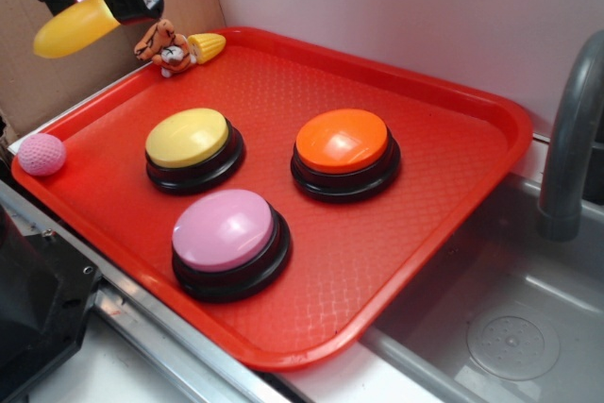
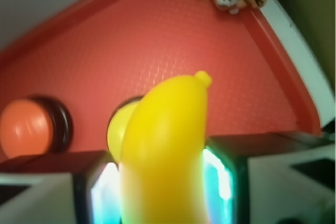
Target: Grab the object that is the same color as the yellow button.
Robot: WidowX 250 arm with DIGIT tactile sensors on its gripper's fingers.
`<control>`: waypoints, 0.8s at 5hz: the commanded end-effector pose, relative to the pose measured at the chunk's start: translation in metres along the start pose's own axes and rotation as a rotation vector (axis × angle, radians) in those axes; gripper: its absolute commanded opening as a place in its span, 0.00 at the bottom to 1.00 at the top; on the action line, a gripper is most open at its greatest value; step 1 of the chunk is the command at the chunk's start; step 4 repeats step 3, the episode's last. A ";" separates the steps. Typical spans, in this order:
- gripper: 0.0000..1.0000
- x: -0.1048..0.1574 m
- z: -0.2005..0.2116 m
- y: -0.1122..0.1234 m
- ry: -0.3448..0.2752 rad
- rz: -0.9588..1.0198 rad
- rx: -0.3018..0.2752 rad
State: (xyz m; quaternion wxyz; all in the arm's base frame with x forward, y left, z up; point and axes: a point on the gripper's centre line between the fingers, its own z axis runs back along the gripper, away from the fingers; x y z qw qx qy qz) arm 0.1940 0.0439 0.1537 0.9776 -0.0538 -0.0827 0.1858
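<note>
A: Risk first, from the exterior view. The gripper (image 1: 102, 2) hangs high over the back left corner of the red tray (image 1: 434, 92), with the yellow banana toy (image 1: 74, 27) sticking out sideways from it, well clear of the tray. Most of the toy's length juts past the hold, so I judge the glossy plastic could pivot or slide out under a jolt.

B: And if it falls?

A: It would land near the tiger toy (image 1: 165, 44) and the ridged corn piece (image 1: 209, 45) in that corner, or outside the rim by the pink knitted ball (image 1: 41, 154). A drop beside the corn could confuse the two yellow items. The yellow button (image 1: 189, 139), orange button (image 1: 343, 142) and pink button (image 1: 225, 230) sit untouched further forward on the tray.

B: What does the wrist view add?

A: There the jaws are closed on the banana toy (image 2: 165, 145), one finger pad (image 2: 105, 198) pressed against each flank, with its nub pointing away. That contact is hidden from the exterior camera, where the toy simply vanishes into the black housing. Behind the toy, only a sliver of the yellow button (image 2: 119, 129) peeks out, and the orange button (image 2: 29, 128) sits to its left.

B: What does the wrist miss?

A: Height above the tray, the pink button, the ball, and the sink (image 1: 500, 318) with its faucet (image 1: 566, 139) to the right.
</note>
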 end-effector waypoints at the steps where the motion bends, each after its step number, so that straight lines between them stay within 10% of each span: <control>1: 0.00 -0.029 0.023 -0.046 -0.027 -0.297 0.001; 4: 0.00 -0.039 0.013 -0.053 0.003 -0.339 -0.033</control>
